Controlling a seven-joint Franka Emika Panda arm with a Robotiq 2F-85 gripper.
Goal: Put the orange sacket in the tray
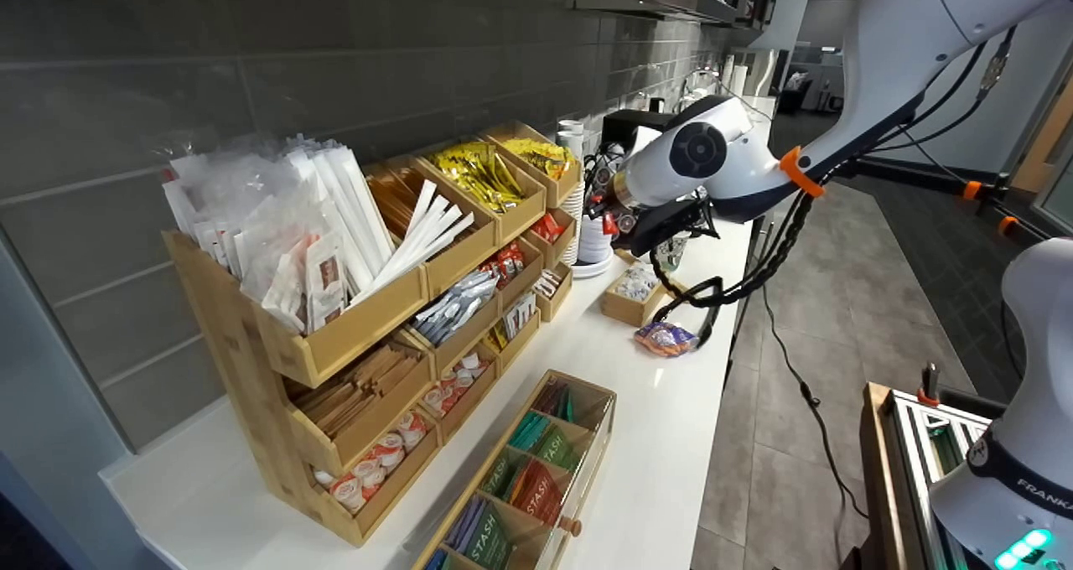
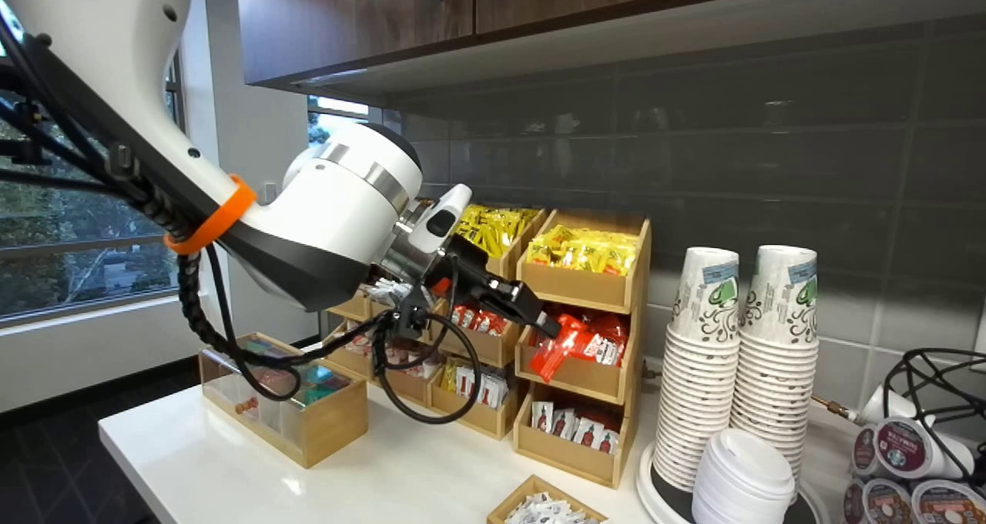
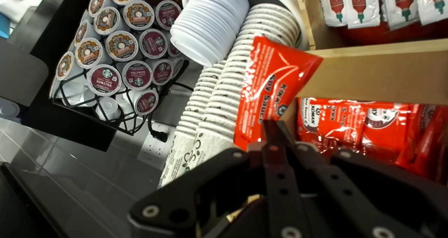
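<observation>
Evidently pinched: an orange-red sachet (image 3: 269, 87) in the gripper (image 3: 274, 126), tilted before a wooden bin (image 2: 595, 379).
Its thin film is shiny and creased; the jaws press together on it near one edge. In an exterior view the sachet overlaps the bin's straight front wall; whether they touch, I cannot tell. Room shows between that wall's top edge and the upper bin (image 2: 574, 286); a narrow gap parts the flat-sided rack (image 2: 639, 331) from ribbed paper cups (image 2: 697, 408).

Two tall cup stacks (image 2: 697, 385), one lid stack (image 2: 743, 482), one tea box (image 2: 337, 424).
</observation>
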